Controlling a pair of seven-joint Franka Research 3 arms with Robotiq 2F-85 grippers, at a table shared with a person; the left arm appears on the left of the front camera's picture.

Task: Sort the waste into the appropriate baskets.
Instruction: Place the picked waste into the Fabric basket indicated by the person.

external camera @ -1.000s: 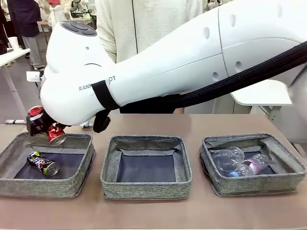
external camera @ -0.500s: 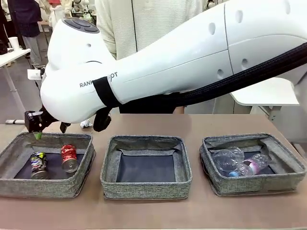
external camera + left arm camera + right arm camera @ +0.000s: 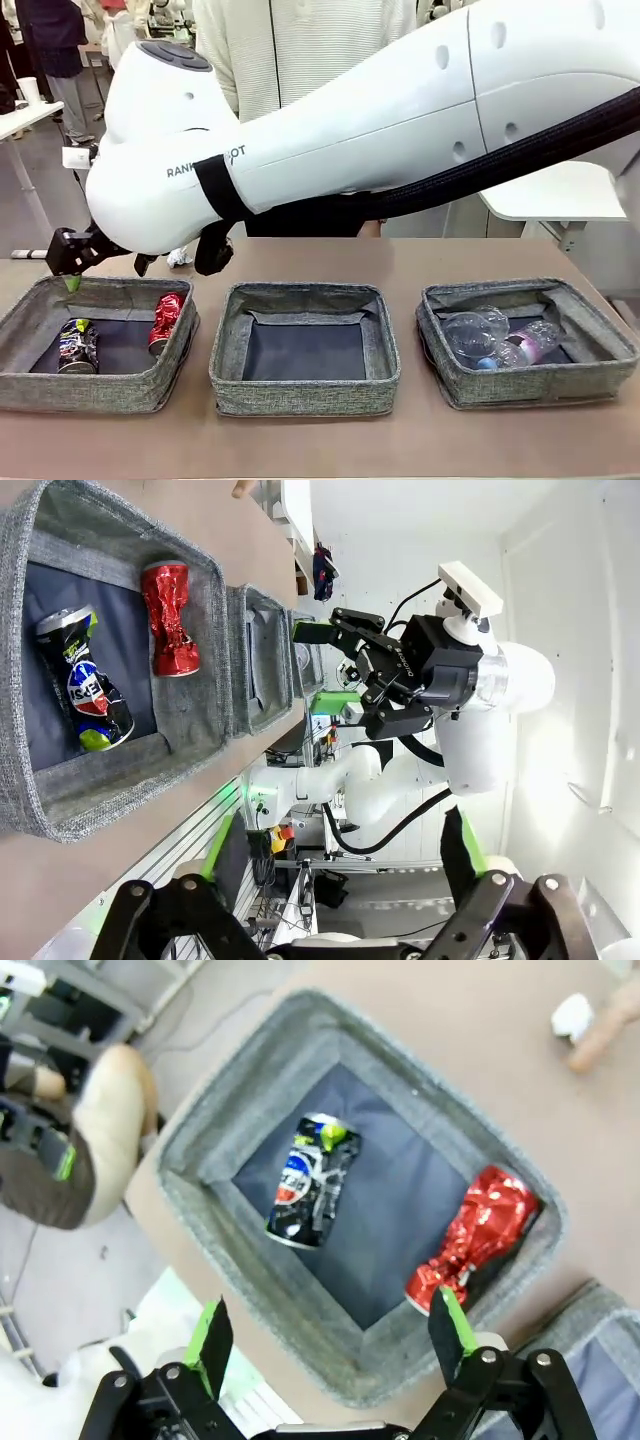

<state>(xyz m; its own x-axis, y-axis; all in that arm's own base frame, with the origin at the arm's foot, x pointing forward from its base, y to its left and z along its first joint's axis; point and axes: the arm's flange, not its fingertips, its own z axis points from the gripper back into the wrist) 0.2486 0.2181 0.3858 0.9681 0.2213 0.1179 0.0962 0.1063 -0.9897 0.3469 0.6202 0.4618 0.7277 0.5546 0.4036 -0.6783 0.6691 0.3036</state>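
Note:
My right gripper hangs open over the far left corner of the left basket, with nothing between its green pads. In that basket lie the black printed can and the crushed red can, which leans against the right wall. The right wrist view looks down on the black can and the red can. The right basket holds the clear cup and the pink-label bottle. My left gripper is open off the table's side.
The middle basket has a bare dark bottom. A crumpled white paper ball lies on the table beyond the left basket, beside a person's finger. A person stands at the far side. My right arm spans the table above the baskets.
My right gripper opened and let go of the red can, which dropped into the left basket and rolled to its right wall. The black can shifted leftward.

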